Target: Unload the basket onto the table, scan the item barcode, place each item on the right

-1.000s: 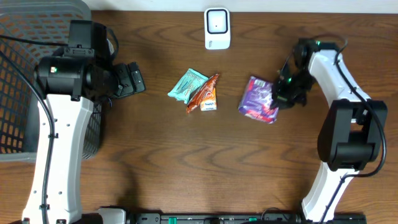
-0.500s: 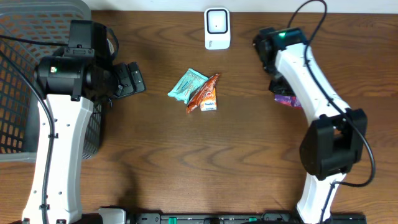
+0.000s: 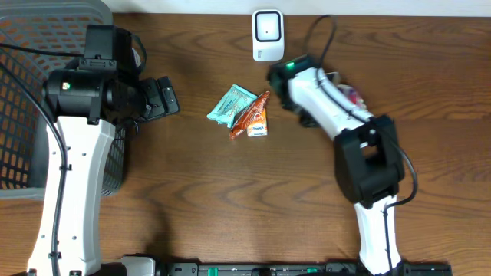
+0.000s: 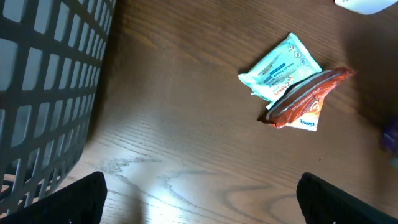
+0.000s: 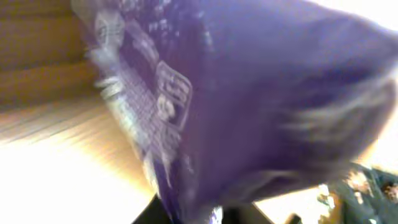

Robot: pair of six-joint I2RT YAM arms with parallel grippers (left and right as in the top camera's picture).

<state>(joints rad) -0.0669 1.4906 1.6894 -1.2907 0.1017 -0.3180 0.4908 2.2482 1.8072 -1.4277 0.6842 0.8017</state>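
A purple packet [image 5: 249,106] fills the right wrist view, blurred, and my right gripper [image 5: 211,214] is shut on its lower edge. From overhead only a sliver of the purple packet [image 3: 350,96] peeks out beside the right arm [image 3: 322,103], which hides the gripper. The arm's wrist is just right of the white scanner [image 3: 268,34] at the table's far edge. My left gripper [image 3: 165,97] stands open and empty at the left, next to the basket, its fingers [image 4: 68,199] wide apart above bare wood.
A teal packet [image 3: 232,104] and an orange packet [image 3: 252,115] lie together mid-table, also in the left wrist view as the teal packet [image 4: 280,65] and orange packet [image 4: 305,96]. A dark mesh basket [image 3: 31,100] fills the far left.
The right arm has lifted the purple packet off the table at the right and swung left toward the scanner. The left arm has not moved.
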